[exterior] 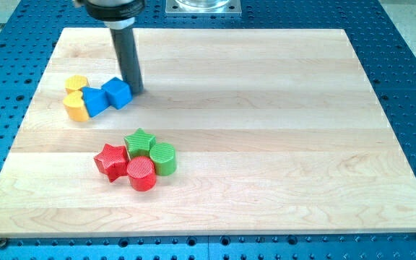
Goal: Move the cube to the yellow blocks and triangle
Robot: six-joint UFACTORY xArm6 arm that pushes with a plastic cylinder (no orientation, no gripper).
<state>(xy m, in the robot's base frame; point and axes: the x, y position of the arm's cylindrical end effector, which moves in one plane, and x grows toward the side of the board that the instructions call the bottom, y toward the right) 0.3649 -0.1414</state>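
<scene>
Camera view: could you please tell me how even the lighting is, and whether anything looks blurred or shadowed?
In the camera view the wooden board is evenly and softly lit, without harsh glare; my tip casts a faint shadow beside the blue cube; the red cylinder and green star look sharp, with only small soft shadows beneath.

One arm, no gripper; dark rod [127,54] comes down near vertical from a black mount at the view's top left. My tip [136,90] sits low on the board, upper-left part of the view.
</scene>
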